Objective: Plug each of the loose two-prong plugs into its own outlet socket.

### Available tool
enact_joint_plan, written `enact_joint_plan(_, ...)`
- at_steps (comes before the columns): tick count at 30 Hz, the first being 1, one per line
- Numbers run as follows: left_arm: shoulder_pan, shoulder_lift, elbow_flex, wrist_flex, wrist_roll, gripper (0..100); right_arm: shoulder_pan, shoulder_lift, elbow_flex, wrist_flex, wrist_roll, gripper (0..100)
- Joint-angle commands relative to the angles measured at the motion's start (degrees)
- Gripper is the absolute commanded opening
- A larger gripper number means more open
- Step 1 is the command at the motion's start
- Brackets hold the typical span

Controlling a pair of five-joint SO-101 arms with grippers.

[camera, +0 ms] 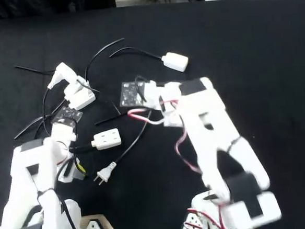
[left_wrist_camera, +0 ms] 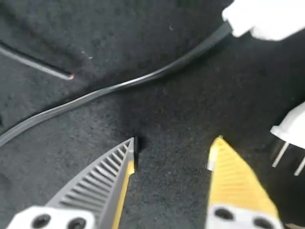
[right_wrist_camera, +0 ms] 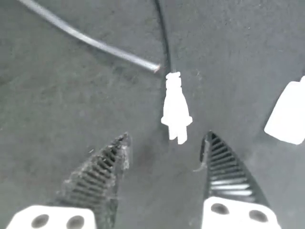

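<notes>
Step in hand, as I judged it: approach for a pick-up, with no plug held yet.

- **Right tool:** The right tool stood with fingers apart and nothing between them, low over the table.
- **Its target:** A white plug lay just ahead of the gap, prongs seemingly toward the tool and its cord leading away. A white socket block lay near, cut by the frame edge.
- **Left tool:** The left tool was likewise spread and empty. A second plug, prongs showing, sat just beside its yellow finger, half cut off.

The next move probably calls for the right tool to advance, straddle the plug body and close. It would then have to turn the prongs toward a socket.

In the high view a third plug lay at 7 o'clock from centre, with a socket at 12 o'clock from it. The white cluster at 10 o'clock was tangled, and I could not tell whether anything there was mated.
</notes>
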Motion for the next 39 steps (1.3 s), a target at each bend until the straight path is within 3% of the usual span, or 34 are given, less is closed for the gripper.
enact_joint_plan(1,-1.0,-9.1,4.9,-2.6,1.0,20,-0.7,7.1,-9.4,0.4,0.2,23.3)
enact_joint_plan(11,-1.0,-37.4,18.6,-2.8,1.0,20,1.1,24.5,-28.6,10.0,1.7,23.1)
enact_joint_plan(20,-1.0,-55.7,24.4,6.2,0.6,20,1.8,38.4,-45.1,18.7,2.1,23.0)
enact_joint_plan(27,-1.0,-71.3,28.4,14.3,0.6,20,2.0,48.7,-53.4,19.5,1.8,23.0)
enact_joint_plan(30,-1.0,-71.6,28.4,14.8,0.5,20,3.3,50.9,-56.7,21.6,1.8,22.7)
enact_joint_plan(39,-1.0,-71.4,28.5,14.3,0.5,20,4.9,54.7,-62.3,29.6,2.1,1.4)
